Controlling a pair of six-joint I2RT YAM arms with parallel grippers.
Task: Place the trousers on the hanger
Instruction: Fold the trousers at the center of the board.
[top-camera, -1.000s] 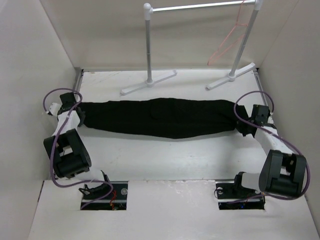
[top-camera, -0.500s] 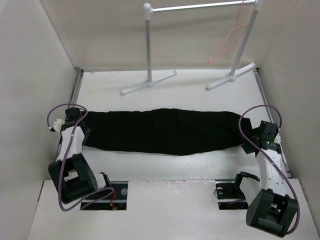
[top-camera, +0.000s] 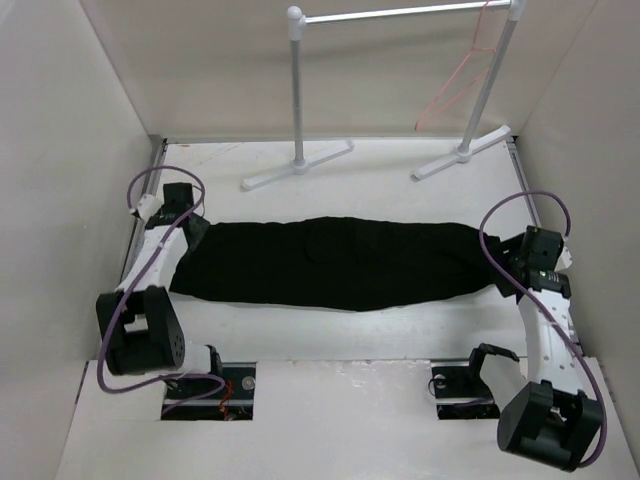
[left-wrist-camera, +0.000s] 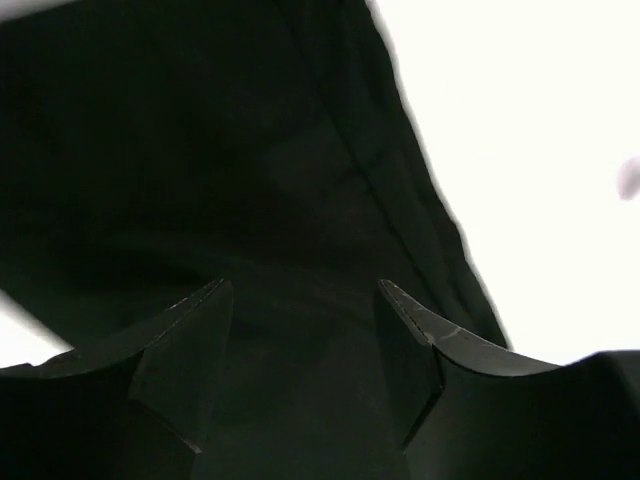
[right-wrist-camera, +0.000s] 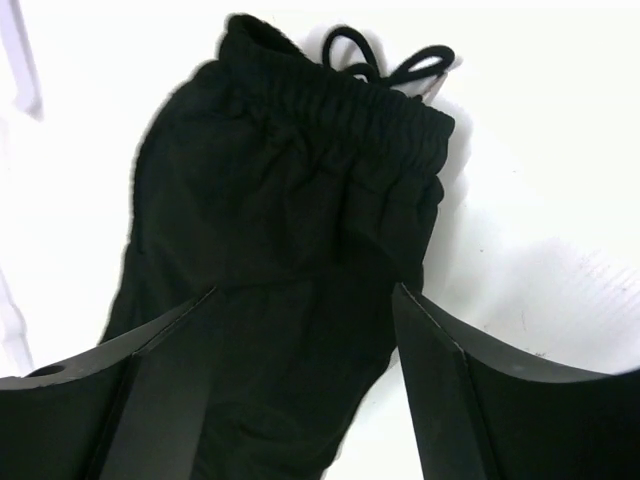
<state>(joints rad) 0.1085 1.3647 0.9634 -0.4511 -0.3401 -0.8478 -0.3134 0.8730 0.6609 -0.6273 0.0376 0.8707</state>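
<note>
So both arms sit at the two ends of the trousers (top-camera: 330, 262), which lie stretched out flat across the table (top-camera: 330, 335), nowhere near hung yet. The left gripper (left-wrist-camera: 304, 285) is over what I'd guess is the leg end of the trousers. Its fingers are apart with nothing pinched, just black cloth under them. The right gripper (right-wrist-camera: 304, 290) is over the waistband end, fingers spread too, and the drawstring (right-wrist-camera: 385, 58) pokes out just past the waistband.

My read is that this is the grab step, before any lifting. Next, each gripper needs to drop onto its end of the trousers and close on a decent fold, since that cloth looks floppy and could slip out.

Past the far edge of the trousers stands a white rack (top-camera: 297, 90). The hanger (top-camera: 452, 92) hangs off its rail, up behind the waistband end and well apart from the trousers. The rack's right pole stands right by the hanger, so that's the thing to work around.
</note>
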